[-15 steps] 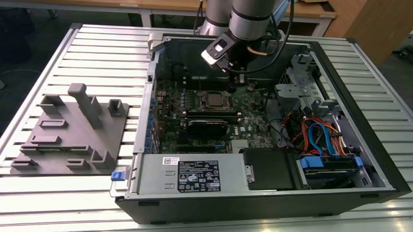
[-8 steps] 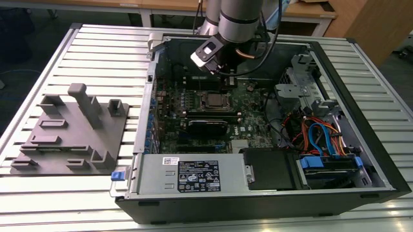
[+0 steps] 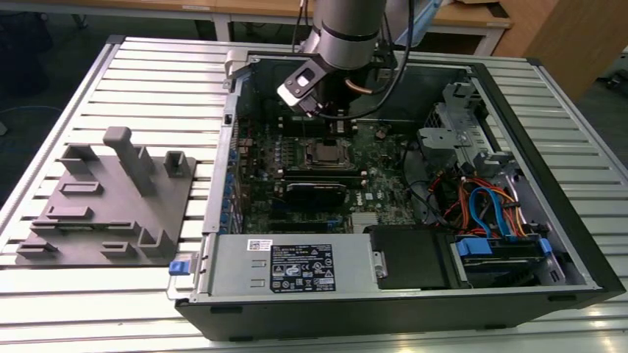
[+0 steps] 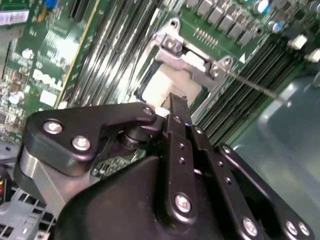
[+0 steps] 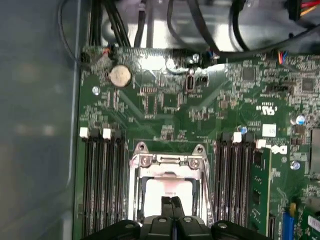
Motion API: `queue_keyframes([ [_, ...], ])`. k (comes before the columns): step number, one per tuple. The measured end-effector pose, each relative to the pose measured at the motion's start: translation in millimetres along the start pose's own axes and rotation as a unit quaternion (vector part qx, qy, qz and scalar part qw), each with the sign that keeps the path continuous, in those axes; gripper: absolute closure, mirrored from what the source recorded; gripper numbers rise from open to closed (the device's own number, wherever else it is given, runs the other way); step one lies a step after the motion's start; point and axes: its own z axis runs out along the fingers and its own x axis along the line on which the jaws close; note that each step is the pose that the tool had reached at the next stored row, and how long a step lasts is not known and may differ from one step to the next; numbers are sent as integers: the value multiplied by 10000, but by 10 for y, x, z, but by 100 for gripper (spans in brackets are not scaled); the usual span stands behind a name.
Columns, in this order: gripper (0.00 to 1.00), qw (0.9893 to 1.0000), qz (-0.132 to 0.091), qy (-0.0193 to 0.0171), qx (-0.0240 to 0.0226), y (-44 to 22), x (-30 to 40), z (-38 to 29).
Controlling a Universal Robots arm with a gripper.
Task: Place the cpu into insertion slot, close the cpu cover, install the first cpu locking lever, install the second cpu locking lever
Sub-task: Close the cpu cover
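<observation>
Exterior view: an open computer case [image 3: 393,312] lies on a slatted metal tabletop [image 3: 147,81]. A grey robot arm [image 3: 345,33] reaches down into the far end of the case, above the green circuit board [image 3: 257,151]. The socket [image 3: 324,154], a small square with a silvery rim, sits near the middle of the board, just below the arm's end.

Second wrist view: the tool [image 4: 178,102] has its two thin black fingers pressed together, with nothing visible between them. Its tips are right over the chip [image 4: 162,85]. The chip lies flat in the socket with its pale top facing up. The silvery end of the cover [image 4: 192,57] sits at the chip's far edge. A thin metal lever [image 4: 257,89] slants away from the socket across the memory slots [image 4: 270,50], so it looks unlatched.

First wrist view: the closed tool [image 5: 171,201] is at the chip [image 5: 152,195]; I cannot tell whether it touches. The cover [image 5: 167,161] frames the chip. The chip is square, so it has no long axis. Its edges run parallel to the memory slots [image 5: 100,190].

Seating the chip looks done. Whether the cover is fully down is unclear, and latching the levers appears left to do.
</observation>
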Motion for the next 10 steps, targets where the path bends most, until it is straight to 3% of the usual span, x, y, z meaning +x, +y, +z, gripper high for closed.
queue_keyframes([
  [4, 90, 10000, -12, -1, 5, -85, 1, 33],
  [10, 90, 10000, -12, 10, 4, -144, 3, 80],
])
